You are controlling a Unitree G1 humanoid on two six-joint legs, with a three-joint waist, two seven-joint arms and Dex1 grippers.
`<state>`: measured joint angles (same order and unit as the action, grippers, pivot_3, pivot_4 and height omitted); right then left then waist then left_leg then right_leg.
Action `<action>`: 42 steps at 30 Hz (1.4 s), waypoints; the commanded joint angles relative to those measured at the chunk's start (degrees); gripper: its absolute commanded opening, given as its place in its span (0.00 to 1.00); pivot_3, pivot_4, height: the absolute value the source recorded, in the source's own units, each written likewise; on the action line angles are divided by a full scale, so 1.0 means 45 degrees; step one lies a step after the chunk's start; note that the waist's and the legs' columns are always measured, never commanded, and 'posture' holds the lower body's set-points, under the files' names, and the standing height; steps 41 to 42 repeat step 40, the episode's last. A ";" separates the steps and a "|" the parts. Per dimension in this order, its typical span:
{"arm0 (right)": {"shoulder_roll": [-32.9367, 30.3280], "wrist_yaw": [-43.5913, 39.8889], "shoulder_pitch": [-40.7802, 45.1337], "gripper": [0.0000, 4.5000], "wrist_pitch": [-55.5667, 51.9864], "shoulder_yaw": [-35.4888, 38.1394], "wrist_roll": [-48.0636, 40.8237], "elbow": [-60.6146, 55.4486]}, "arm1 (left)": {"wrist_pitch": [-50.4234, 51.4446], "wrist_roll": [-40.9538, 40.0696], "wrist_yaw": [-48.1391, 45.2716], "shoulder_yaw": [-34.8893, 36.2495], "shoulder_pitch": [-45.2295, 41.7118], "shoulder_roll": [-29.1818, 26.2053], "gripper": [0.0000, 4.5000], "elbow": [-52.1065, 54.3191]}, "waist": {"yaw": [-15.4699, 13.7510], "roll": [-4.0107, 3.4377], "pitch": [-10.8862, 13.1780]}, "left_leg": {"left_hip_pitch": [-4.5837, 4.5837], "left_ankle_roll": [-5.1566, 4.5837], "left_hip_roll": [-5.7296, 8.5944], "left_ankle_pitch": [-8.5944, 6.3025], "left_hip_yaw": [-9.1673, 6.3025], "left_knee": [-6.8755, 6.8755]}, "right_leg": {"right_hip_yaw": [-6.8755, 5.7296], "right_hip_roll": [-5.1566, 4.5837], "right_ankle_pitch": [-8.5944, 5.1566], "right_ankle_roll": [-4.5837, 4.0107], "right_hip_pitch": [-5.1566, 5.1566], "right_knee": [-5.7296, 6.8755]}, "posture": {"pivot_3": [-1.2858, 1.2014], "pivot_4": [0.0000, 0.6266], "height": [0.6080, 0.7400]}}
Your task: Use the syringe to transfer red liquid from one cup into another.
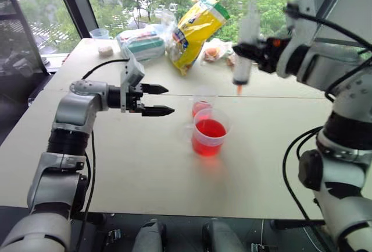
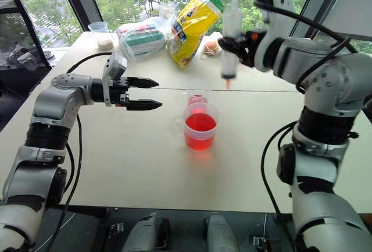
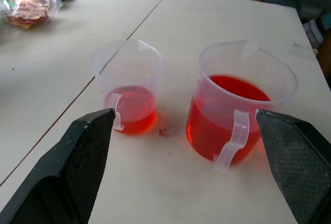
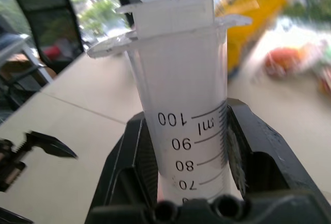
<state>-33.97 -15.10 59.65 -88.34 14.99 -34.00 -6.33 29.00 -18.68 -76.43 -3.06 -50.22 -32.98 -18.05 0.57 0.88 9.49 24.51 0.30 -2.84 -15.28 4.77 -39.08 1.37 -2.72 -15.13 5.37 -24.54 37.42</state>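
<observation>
Beige table (image 1: pixel 139 170) before tall windows. Syringe (image 1: pixel 245 48) upright, nozzle down, clamped in the closed right gripper (image 1: pixel 251 50), above and beyond both cups mid-table. Wider handled cup (image 1: pixel 209 132) of red liquid (image 1: pixel 210 128) near the smaller cup (image 1: pixel 200 107) behind. Left gripper (image 1: pixel 165 100) spread wide, empty, just beside them. Snack bags (image 1: pixel 195 28) along the far edge.

Both arms are built of rounded silver-grey shells joined by black ribbed collars, with 2 or more black cables looping loose beside each. The left gripper (image 1: pixel 164 100) has 2 tapered black fingers (inner faces finely textured); the right gripper (image 4: pixel 186 146) is blocky black.
</observation>
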 commanded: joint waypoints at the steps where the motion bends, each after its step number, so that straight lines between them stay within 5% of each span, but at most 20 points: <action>1: -0.1067 0.0265 -0.0933 0.31 -0.0923 -0.0409 -0.0428 0.0915 | -0.0377 -0.0050 0.0070 -0.0086 -0.0074 0.0129 0.99 0.0010 | 0.0013 -0.0001 0.0001 | 0.0002 -0.0005 0.0003 -0.0003 0.0001 0.0000 | 0.0001 -0.0004 0.0001 0.0002 0.0003 -0.0007 | 0.52 0.24 1.00; 6: -0.1952 0.1029 -0.2250 0.31 -0.0923 -0.1259 -0.1790 0.2320 | -0.0377 -0.0097 0.0113 -0.0166 0.0030 0.0184 0.99 0.0150 | 0.0137 -0.0002 0.0001 | 0.0018 -0.0028 0.0003 -0.0016 0.0019 0.0013 | 0.0019 0.0012 0.0006 0.0014 -0.0021 -0.0029 | 0.52 0.24 1.00; 16: -0.1523 0.1907 -0.3124 0.31 -0.0923 -0.1434 -0.1123 0.3544 | 0.1125 -0.0966 -0.0159 -0.0085 0.0938 -0.0330 0.99 0.2060 | 0.0088 -0.0003 0.0001 | 0.0020 -0.0028 -0.0005 -0.0016 0.0014 0.0014 | 0.0024 0.0020 0.0006 0.0016 -0.0030 -0.0015 | 0.52 0.24 1.00; 17: -0.1481 0.1860 -0.3151 0.55 -0.0923 -0.1393 -0.1018 0.3586 | 0.1407 -0.1109 -0.0151 -0.0080 0.1023 -0.0385 1.00 0.2280 | 0.0072 -0.0003 0.0001 | 0.0019 -0.0028 -0.0006 -0.0016 0.0007 0.0013 | 0.0021 0.0022 0.0006 0.0015 -0.0023 -0.0022 | 0.52 0.24 1.00; 21: -0.1441 0.1497 -0.3308 0.99 -0.0923 -0.1142 -0.0887 0.3186 | 0.2086 -0.1519 0.0091 0.0064 0.1278 -0.0503 1.00 0.2830 | 0.0042 -0.0003 0.0002 | 0.0020 -0.0028 -0.0002 -0.0016 0.0005 0.0013 | 0.0021 0.0021 0.0006 0.0015 -0.0021 -0.0025 | 0.52 0.24 1.00; 27: -0.2687 0.0147 -0.4170 0.99 -0.0777 -0.1226 -0.1508 -0.0066 | 0.2712 -0.2152 0.0234 0.0280 0.1528 -0.0793 1.00 0.3407 | 0.0057 -0.0006 0.0003 | 0.0021 -0.0028 -0.0005 -0.0016 -0.0002 0.0019 | 0.0020 0.0026 0.0006 0.0016 -0.0025 -0.0024 | 0.52 0.24 1.00; 38: -0.5888 -0.4730 -0.7347 0.99 -0.0302 0.4082 -0.5498 -0.7083 | 0.3549 -0.2973 0.0737 0.0982 0.2146 -0.2067 1.00 0.4328 | 0.0013 -0.0002 0.0005 | 0.0009 -0.0029 -0.0008 -0.0017 -0.0019 0.0016 | 0.0012 0.0019 0.0004 0.0015 -0.0001 -0.0035 | 0.52 0.24 1.00; 42: -0.6305 -0.5263 -0.8002 0.99 0.0000 0.4621 -0.5837 -0.7567 | 0.3705 -0.3181 0.0827 0.1044 0.2190 -0.2127 1.00 0.4404 | 0.0017 -0.0002 0.0005 | 0.0005 -0.0028 -0.0008 -0.0017 -0.0020 0.0016 | 0.0011 0.0017 0.0003 0.0013 0.0005 -0.0039 | 0.52 0.24 1.00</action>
